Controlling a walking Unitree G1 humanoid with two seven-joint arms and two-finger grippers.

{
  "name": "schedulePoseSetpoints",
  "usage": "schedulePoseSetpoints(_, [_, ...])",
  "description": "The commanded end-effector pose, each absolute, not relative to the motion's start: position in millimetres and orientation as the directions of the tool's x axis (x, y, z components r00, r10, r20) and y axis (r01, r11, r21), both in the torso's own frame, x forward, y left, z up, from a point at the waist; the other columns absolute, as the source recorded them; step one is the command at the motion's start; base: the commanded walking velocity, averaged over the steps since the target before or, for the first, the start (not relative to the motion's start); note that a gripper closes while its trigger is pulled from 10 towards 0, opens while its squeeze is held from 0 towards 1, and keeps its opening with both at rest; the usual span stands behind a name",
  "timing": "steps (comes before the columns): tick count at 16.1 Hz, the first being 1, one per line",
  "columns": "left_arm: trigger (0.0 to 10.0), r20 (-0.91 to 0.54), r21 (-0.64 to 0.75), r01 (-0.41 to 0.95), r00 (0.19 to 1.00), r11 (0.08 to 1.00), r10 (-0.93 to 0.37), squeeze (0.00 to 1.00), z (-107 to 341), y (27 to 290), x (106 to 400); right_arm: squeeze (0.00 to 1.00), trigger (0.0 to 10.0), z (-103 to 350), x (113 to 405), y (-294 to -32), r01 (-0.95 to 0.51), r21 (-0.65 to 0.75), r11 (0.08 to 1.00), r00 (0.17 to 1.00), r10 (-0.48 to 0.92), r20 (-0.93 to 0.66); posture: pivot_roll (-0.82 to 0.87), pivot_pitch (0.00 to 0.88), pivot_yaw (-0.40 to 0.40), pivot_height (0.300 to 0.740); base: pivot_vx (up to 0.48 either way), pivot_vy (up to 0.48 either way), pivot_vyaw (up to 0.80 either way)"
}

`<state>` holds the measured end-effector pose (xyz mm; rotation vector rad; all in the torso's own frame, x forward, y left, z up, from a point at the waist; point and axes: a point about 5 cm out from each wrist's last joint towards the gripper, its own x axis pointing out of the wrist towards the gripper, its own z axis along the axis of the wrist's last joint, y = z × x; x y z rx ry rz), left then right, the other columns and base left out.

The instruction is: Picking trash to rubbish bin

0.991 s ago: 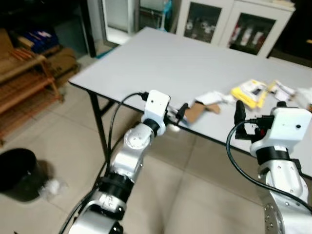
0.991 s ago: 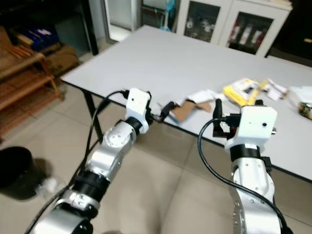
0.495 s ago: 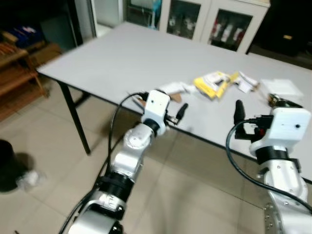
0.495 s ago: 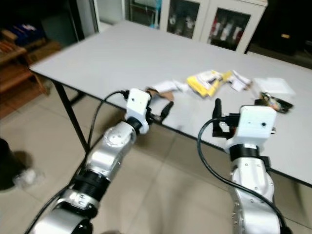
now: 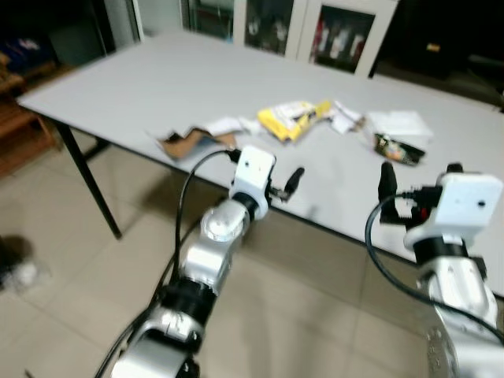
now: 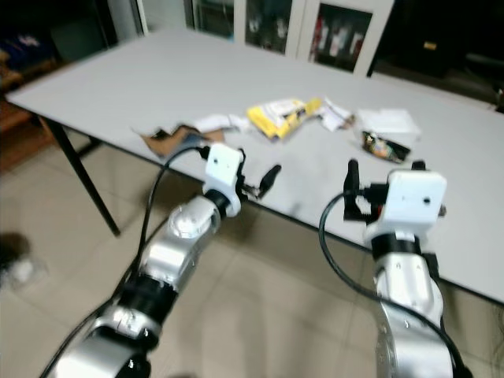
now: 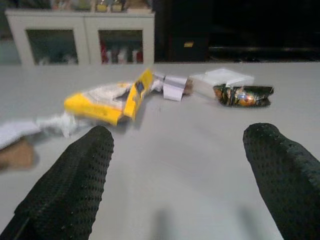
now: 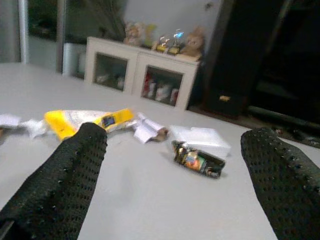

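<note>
Trash lies along the grey table's (image 5: 157,79) near side: brown cardboard (image 5: 185,142), white paper (image 5: 224,125), a yellow packet (image 5: 290,118), crumpled white scraps (image 5: 343,118), a white tissue stack (image 5: 399,123) and a dark shiny wrapper (image 5: 396,150). My left gripper (image 7: 180,135) is open and hovers at the table's front edge, facing the yellow packet (image 7: 110,100) and the wrapper (image 7: 243,95). My right gripper (image 8: 177,132) is open too, held near the front edge and pointing at the wrapper (image 8: 196,160). Neither holds anything.
White glass-door cabinets (image 5: 315,35) stand behind the table. A black table leg (image 5: 87,177) drops to the tiled floor at left. A dark blurred bin (image 5: 9,250) with a white scrap (image 5: 24,274) beside it sits on the floor at far left.
The camera has swung to the right: the table and trash have slid left, and the bin has drifted to the left edge. Both arms keep their pose with grippers open.
</note>
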<state>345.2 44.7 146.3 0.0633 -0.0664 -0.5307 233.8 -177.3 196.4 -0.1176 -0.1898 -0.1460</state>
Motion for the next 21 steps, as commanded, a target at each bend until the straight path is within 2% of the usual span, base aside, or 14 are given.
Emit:
schedulePoseSetpoints(1, [10.0, 0.052, 0.085, 0.496, 0.864, 0.864, -0.501, 0.0, 149.1, 46.6, 347.0, 0.0, 10.0, 199.6, 232.7, -178.7, 0.164, -0.106, 0.981, 0.967, -0.139, 0.212, 0.09, 0.068, -0.052, 0.74, 0.0, -0.45, 0.0])
schedulePoseSetpoints(15, [10.0, 0.045, 0.088, 0.487, 0.869, 0.869, -0.492, 0.0, 148.1, 45.8, 347.7, 0.0, 10.0, 201.6, 234.1, -180.3, 0.166, -0.107, 0.98, 0.965, -0.139, 0.22, 0.09, 0.066, -0.056, 0.74, 0.0, -0.431, 0.0])
schedulePoseSetpoints(21, [10.0, 0.061, 0.066, 0.468, 0.88, 0.881, -0.472, 0.0, 149.9, 47.8, 349.2, 0.0, 10.0, 201.5, 235.0, -181.3, 0.163, -0.109, 0.981, 0.967, -0.136, 0.217, 0.09, 0.065, -0.058, 0.74, 0.0, 0.0, -0.08])
